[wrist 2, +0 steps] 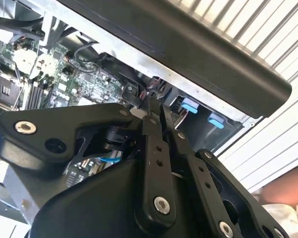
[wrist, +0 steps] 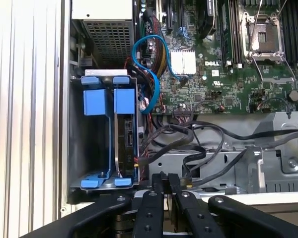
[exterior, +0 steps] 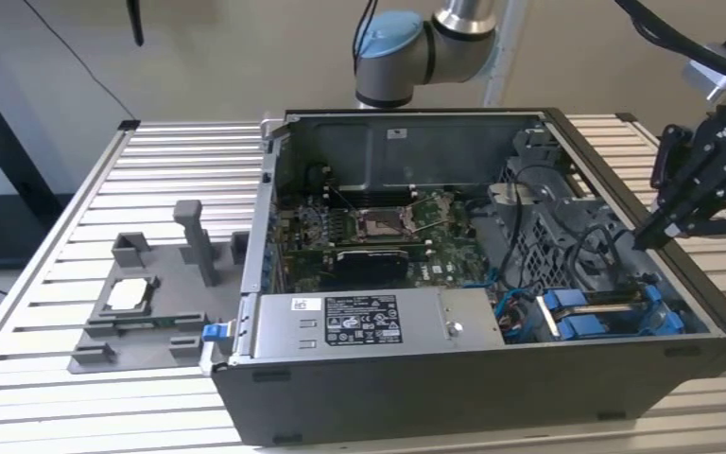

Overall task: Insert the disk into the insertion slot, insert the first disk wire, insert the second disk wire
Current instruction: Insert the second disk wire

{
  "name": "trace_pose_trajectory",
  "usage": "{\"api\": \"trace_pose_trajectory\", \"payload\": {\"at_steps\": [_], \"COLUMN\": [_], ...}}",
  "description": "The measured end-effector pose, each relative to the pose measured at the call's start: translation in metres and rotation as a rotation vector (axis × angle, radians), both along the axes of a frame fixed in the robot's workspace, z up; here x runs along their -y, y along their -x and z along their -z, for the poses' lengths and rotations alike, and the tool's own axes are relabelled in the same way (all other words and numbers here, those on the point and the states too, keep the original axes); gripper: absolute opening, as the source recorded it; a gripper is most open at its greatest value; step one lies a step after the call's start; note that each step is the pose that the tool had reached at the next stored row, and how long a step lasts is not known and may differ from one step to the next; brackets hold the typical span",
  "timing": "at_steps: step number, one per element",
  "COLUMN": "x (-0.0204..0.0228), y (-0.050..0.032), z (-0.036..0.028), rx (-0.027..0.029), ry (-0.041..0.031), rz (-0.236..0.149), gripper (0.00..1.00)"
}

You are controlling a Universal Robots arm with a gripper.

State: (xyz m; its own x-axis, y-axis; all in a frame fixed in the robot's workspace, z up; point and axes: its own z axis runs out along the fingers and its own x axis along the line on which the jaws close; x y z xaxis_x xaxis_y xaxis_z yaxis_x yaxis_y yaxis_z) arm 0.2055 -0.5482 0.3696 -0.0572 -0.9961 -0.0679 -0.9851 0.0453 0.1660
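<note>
The disk stands edge-on in its blue carrier inside the insertion slot, a grey metal bay in a corner of the open computer case. In the exterior view the disk lies low at the case's right. The carrier's blue tabs show in the second wrist view. My gripper hovers over the case wall beside that bay, with its black fingers pressed nearly together. The fingertips point at a bundle of black wires and a small connector. A black wire's end sits between them. The gripper hangs at the case's right rim.
The motherboard fills the case floor, and the grey power-supply box sits at the front. A blue cable loops near the bay. A grey fixture stands on the slatted table at the exterior view's left. A person's hand is nearby.
</note>
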Motion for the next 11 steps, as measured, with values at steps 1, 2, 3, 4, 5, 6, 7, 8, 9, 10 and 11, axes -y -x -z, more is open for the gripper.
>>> {"api": "trace_pose_trajectory", "payload": {"at_steps": [1, 2, 3, 4, 5, 6, 7, 8, 9, 10, 11], "x": [0.0000, 0.0000, 0.0000, 0.0000, -0.0001, -0.0001, -0.0001, -0.0001, -0.0001, -0.0001, -0.0001], "y": [0.0021, 0.0046, 0.0076, 0.0108, 0.0134, 0.0166, 0.0195, 0.0232, 0.0261, 0.0315, 0.0359], "z": [-0.0015, -0.0031, -0.0049, -0.0068, -0.0084, -0.0104, -0.0121, -0.0140, -0.0149, -0.0157, -0.0157], "rx": [0.0000, 0.0000, 0.0000, 0.0000, 0.0000, 0.0000, 0.0000, 0.0000, 0.0000, 0.0000, 0.0000], "ry": [0.0000, -0.0002, -0.0001, -0.0001, -0.0001, 0.0000, -0.0001, -0.0002, -0.0002, -0.0003, -0.0004], "rz": [0.000, 0.000, 0.000, 0.000, 0.000, 0.000, 0.000, 0.000, 0.000, 0.000, 0.000], "gripper": [0.16, 0.16, 0.16, 0.16, 0.16, 0.16, 0.16, 0.16, 0.16, 0.16, 0.16]}}
